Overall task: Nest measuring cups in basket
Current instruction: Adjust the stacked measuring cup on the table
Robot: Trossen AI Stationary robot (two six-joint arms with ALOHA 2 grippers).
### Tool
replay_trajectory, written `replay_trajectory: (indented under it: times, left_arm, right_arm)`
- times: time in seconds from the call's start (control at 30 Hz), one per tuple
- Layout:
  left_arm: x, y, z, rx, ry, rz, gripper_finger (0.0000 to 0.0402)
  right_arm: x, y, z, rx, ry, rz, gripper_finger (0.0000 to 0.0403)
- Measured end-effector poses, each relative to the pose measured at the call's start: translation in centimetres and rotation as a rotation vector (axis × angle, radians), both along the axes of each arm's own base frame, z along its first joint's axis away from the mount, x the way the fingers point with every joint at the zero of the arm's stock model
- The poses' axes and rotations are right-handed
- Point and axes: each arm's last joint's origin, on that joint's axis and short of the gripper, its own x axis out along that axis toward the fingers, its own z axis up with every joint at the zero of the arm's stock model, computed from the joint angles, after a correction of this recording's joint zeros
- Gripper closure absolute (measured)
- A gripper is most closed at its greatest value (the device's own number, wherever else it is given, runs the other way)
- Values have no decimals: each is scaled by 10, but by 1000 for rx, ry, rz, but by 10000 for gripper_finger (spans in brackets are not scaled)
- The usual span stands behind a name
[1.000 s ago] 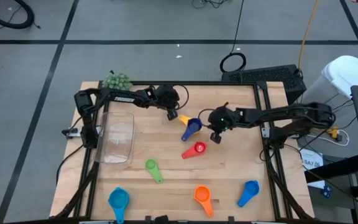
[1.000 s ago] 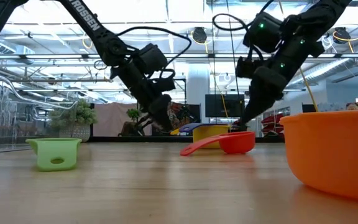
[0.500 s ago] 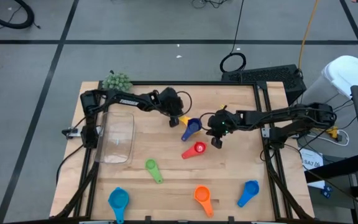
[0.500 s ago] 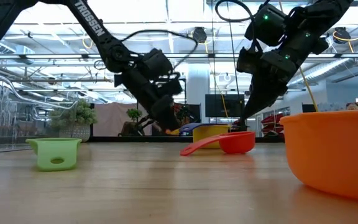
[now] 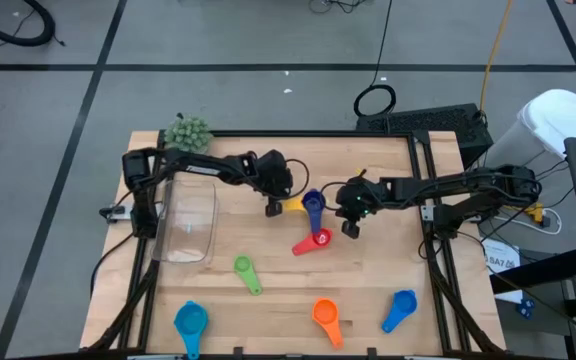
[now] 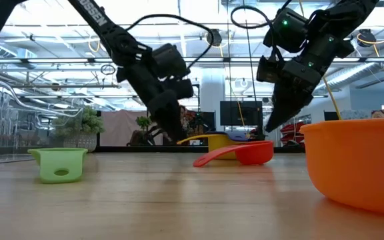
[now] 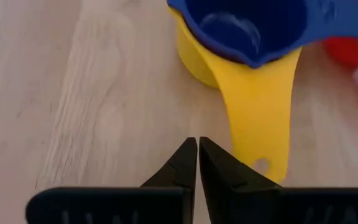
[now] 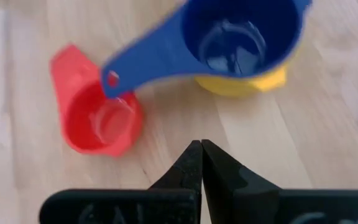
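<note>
My left gripper (image 5: 272,209) is pinched shut and empty right at the tip of the yellow cup's (image 7: 251,118) handle, with the dark blue cup (image 5: 313,203) nested in it mid-table, my right gripper (image 5: 348,230) hanging closed just beside them, and the basket (image 5: 190,221) well apart at the left edge.

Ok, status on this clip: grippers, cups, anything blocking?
Left gripper shut, empty, by yellow cup's handle. Right gripper shut, empty, near red cup. Dark blue cup nested in yellow; basket empty. No obstruction.
</note>
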Motion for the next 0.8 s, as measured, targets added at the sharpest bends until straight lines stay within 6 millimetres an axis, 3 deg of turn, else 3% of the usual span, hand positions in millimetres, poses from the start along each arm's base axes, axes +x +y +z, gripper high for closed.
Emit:
replay_trajectory:
  times: [0.17, 0.47, 0.8]
  left_arm:
    - [0, -4, 11, -31, -28, 42, 380]
    - [-2, -13, 8, 1, 40, 50, 380]
    - [-5, -1, 8, 102, 61, 118, 380]
  right_arm:
    - [-5, -2, -3, -10, 64, -25, 403]
    - [-5, -2, -3, -8, 57, -24, 403]
    - [-4, 1, -3, -3, 58, -14, 403]
